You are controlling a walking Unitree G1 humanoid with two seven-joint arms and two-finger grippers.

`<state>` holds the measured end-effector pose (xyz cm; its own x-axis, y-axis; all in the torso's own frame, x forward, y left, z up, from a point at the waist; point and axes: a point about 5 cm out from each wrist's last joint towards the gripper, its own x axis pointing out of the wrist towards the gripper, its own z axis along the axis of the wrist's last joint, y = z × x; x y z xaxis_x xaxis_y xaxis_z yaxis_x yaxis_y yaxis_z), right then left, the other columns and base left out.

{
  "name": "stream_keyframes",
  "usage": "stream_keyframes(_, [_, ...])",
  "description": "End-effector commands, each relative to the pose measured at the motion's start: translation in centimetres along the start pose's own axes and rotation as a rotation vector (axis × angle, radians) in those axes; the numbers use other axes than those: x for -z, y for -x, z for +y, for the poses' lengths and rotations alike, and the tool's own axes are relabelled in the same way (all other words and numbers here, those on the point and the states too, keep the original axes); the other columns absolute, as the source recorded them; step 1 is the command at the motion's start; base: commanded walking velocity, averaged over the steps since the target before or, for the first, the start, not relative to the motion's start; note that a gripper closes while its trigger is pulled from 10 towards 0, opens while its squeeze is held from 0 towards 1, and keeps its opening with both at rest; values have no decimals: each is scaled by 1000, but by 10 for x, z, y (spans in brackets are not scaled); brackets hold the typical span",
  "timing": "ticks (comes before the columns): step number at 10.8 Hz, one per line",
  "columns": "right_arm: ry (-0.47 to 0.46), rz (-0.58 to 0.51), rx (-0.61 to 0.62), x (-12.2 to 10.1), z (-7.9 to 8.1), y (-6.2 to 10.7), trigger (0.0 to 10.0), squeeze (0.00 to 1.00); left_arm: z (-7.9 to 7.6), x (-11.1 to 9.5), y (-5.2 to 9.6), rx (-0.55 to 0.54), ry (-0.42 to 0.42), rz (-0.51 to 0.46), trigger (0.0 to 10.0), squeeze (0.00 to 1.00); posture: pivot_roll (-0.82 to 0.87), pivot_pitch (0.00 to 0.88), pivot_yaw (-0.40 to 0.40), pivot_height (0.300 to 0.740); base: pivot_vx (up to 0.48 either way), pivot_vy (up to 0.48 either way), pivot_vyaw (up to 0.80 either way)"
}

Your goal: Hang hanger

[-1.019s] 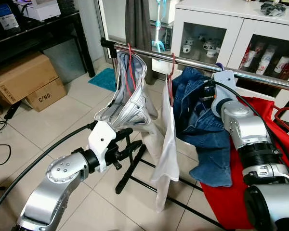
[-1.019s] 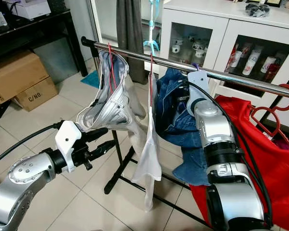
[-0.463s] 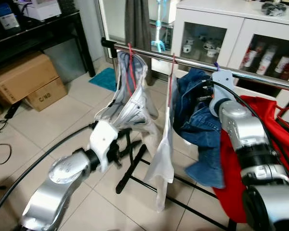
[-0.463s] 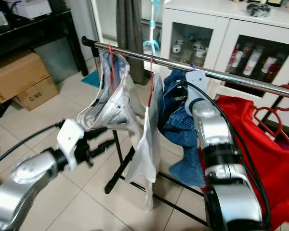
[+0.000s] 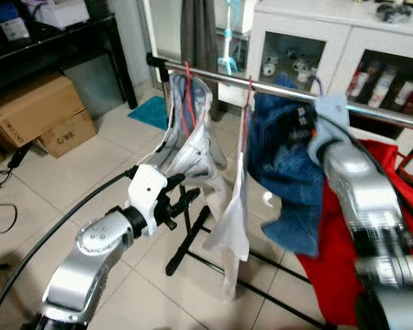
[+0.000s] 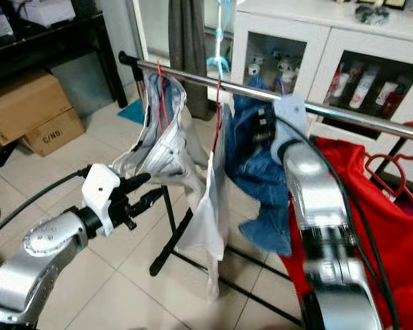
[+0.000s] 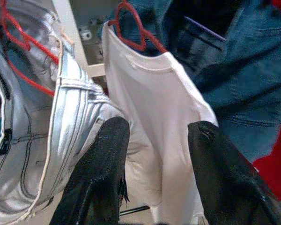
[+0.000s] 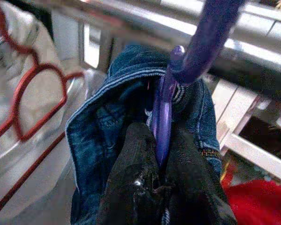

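My right gripper (image 8: pixel 159 140) is shut on the neck of a purple hanger (image 8: pixel 165 108) that carries a blue denim garment (image 5: pixel 282 158). It holds the hanger up against the chrome rail (image 5: pixel 275 88). The hanger's hook (image 8: pixel 210 33) curves up across the rail; whether it rests on the rail I cannot tell. My left gripper (image 5: pixel 186 187) is open with nothing between its fingers, and it hovers low beside the silver jeans (image 5: pixel 189 144). Those jeans hang from a red hanger (image 5: pixel 186 96) at the rail's left end.
A white shirt (image 5: pixel 237 206) on a second red hanger hangs between the jeans and the denim. Red cloth (image 5: pixel 337 261) drapes at the right, from a red hanger (image 6: pixel 392 158) on the rail. Cardboard boxes (image 5: pixel 34 110) stand left, a white cabinet (image 5: pixel 330 41) behind.
My right arm has raised the denim and its hanger toward the rail, and the garment now sits higher. The left gripper has shifted slightly and stays open.
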<state>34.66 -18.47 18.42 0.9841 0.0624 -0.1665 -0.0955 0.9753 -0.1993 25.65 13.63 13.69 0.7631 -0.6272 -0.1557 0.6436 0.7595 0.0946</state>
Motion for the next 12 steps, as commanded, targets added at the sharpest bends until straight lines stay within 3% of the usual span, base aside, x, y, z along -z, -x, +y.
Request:
stream_keyframes(1, [4, -17, -35, -4, 5, 7, 0, 0, 0, 2, 1, -12, 5, 1, 10000, 0, 72, 0, 12, 740, 0, 0, 0])
stream_keyframes(3, [-7, 58, -58, 32, 21, 26, 0, 0, -2, 8, 1, -37, 21, 14, 10000, 0, 72, 0, 6, 740, 0, 0, 0])
stream_keyframes(6, [-103, 107, -19, 61, 32, 54, 0, 0, -2, 10, 4, -57, 33, 12, 10000, 0, 67, 0, 1, 740, -80, 0, 0])
stream_keyframes(12, [-153, 110, -3, 65, 35, 61, 0, 0, -3, 14, 10, -68, 45, 22, 10000, 0, 69, 0, -2, 740, -162, 0, 0])
